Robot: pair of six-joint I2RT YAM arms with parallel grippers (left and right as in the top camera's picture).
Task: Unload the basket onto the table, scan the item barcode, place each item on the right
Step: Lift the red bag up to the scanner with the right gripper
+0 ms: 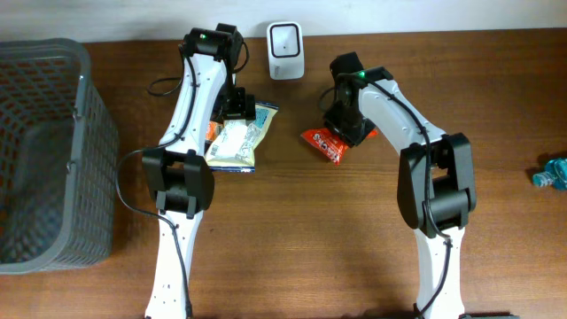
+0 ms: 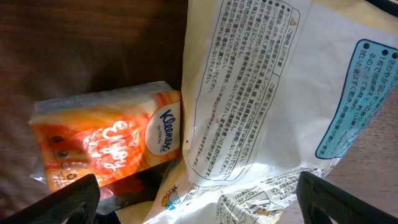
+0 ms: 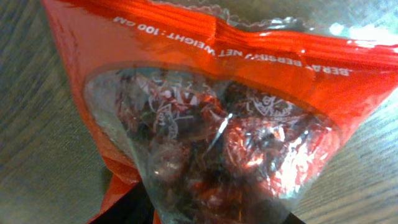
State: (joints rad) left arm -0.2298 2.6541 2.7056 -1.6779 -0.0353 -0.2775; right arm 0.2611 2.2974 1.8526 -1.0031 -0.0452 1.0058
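A red candy bag (image 1: pixel 323 143) with a clear window (image 3: pixel 211 143) lies on the table right of centre. My right gripper (image 1: pixel 347 127) is down on it, and the bag fills the gap between the two dark fingers (image 3: pixel 127 208) at the bottom of the right wrist view. A white snack bag (image 1: pixel 235 146) printed with black text (image 2: pixel 261 93) lies left of centre. My left gripper (image 2: pixel 205 208) hangs open over it with its fingertips (image 2: pixel 68 202) spread wide on either side. The white barcode scanner (image 1: pixel 285 50) stands at the back, between the arms.
An orange tissue pack (image 2: pixel 106 140) lies partly under the white bag's left edge. A large grey mesh basket (image 1: pixel 84 80) fills the left end of the table. A small teal wrapper (image 1: pixel 554 171) sits at the far right edge.
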